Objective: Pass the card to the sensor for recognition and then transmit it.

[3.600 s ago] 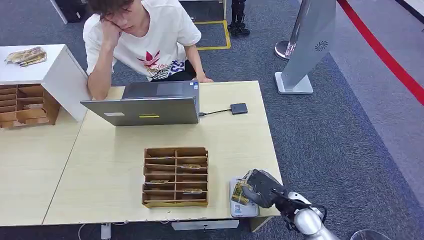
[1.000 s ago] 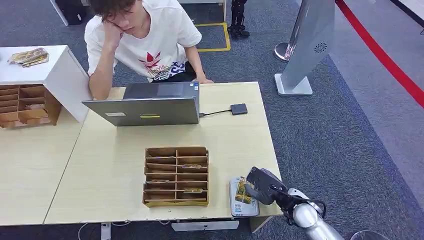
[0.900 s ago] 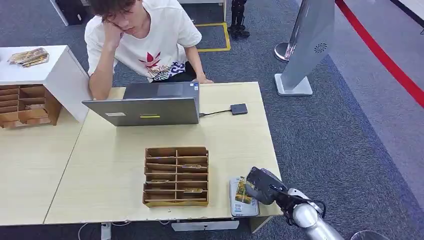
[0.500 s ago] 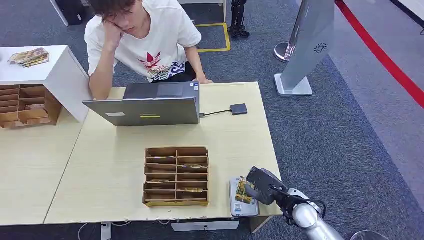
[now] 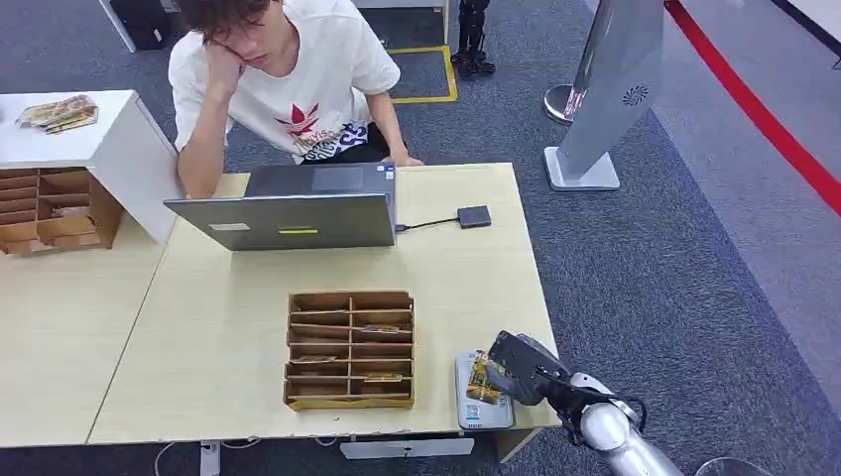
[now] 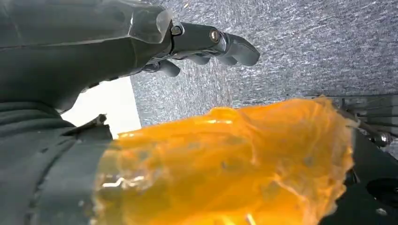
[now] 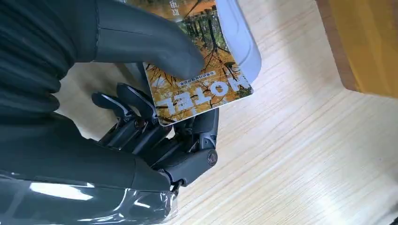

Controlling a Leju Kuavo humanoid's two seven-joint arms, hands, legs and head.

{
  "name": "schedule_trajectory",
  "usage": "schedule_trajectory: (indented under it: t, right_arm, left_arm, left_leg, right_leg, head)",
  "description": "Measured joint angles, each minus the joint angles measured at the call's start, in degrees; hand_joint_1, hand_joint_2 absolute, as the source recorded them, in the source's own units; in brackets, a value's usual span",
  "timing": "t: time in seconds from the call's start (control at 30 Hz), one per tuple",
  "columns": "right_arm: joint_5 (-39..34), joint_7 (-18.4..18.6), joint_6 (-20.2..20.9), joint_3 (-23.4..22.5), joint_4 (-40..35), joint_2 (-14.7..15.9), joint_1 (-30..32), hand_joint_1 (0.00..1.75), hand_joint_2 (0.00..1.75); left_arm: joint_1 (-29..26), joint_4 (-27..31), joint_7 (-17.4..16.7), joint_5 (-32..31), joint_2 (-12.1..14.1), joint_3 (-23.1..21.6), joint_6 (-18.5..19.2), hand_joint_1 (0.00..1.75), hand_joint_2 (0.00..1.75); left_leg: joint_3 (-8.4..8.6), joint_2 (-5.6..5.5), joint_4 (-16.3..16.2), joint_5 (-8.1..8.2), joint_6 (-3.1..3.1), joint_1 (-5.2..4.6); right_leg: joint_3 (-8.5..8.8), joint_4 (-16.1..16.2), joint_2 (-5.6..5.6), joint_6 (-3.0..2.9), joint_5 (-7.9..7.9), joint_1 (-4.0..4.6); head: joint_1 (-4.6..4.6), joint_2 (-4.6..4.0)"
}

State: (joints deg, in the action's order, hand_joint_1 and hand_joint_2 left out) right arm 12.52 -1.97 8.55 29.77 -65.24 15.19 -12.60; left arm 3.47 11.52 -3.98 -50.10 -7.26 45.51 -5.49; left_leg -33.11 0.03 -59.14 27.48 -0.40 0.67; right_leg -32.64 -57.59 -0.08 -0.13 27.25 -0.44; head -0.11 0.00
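Right hand (image 5: 518, 365) at the desk's (image 5: 466, 268) front right corner, pinching the card (image 7: 202, 70) between thumb and fingers. Card held over the sensor (image 5: 483, 405), a flat pale grey slab with rounded corners lying at the desk's front edge; contact between the 2 cannot be told. Card is glossy, rectangular, printed with autumn trees and the word HOTEL; the thumb covers part of its face, and its far end is cut off in the right wrist view.

Left hand (image 6: 206, 44) hangs over grey carpet, fingers apart and loosely curled, holding nothing. A blurred orange translucent mass fills much of the left wrist view; what it is cannot be made out.

Desk top is light wood grain. A wooden tray (image 5: 348, 349) with slotted compartments sits left of the sensor.
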Motion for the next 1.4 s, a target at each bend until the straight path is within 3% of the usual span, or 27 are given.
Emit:
schedule_trajectory:
  t: [1.4]
  right_arm:
    - [-0.5,0.0,-0.5,-0.1,-0.1,0.0,0.5,1.75,1.75]
  left_arm:
    - [0.0,0.0,-0.3,-0.3,0.0,0.0,0.0,0.0,0.0]
  left_leg:
    - [0.04,0.01,0.0,0.0,0.01,0.0]
  right_leg:
    - [0.03,0.0,0.0,0.01,-0.01,0.0]
  head:
    - [-0.02,0.0]
